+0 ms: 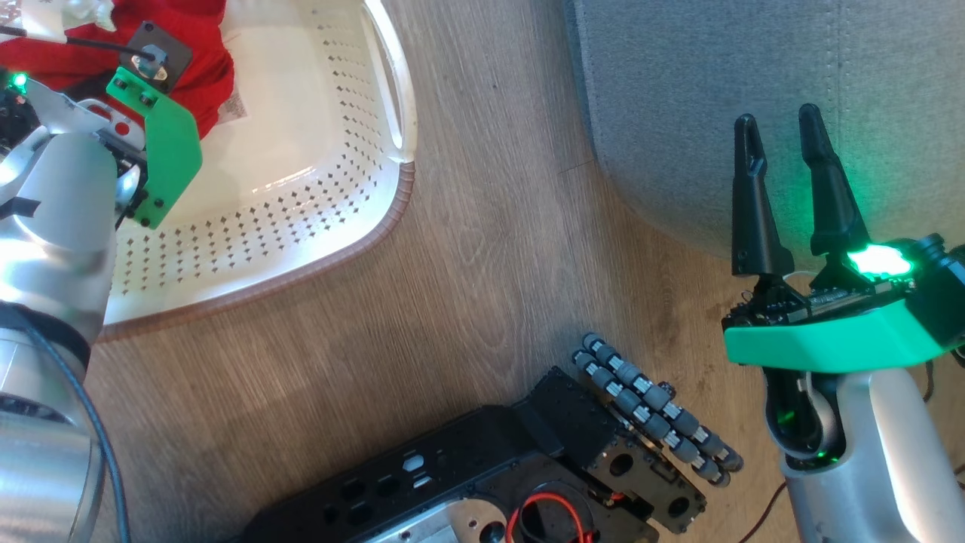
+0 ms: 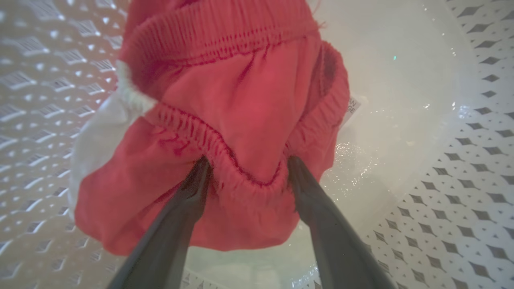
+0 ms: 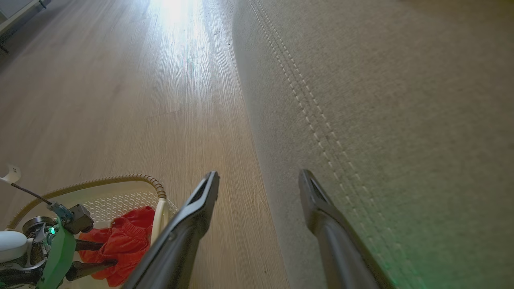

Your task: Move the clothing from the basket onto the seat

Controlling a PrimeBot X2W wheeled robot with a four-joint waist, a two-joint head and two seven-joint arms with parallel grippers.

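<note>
The clothing [image 2: 241, 100], red with an elastic waistband and a white panel, lies bunched in the cream perforated basket [image 2: 441, 180]. My left gripper [image 2: 247, 160] is open, its two fingers pushed down into the fabric on either side of a waistband fold. In the head view the clothing [image 1: 188, 45] sits in the basket's [image 1: 301, 151] far left corner, partly hidden by my left wrist. The right gripper [image 1: 778, 117] hovers open and empty over the near edge of the grey seat [image 1: 754, 75]. The right wrist view also shows seat [image 3: 401, 120], basket rim [image 3: 120, 180] and clothing [image 3: 124, 241].
Wood floor [image 1: 490, 264] runs between basket and seat. My black base with its roller wheel [image 1: 656, 407] lies at the bottom centre of the head view. A white care label [image 2: 351, 108] sticks out beside the garment.
</note>
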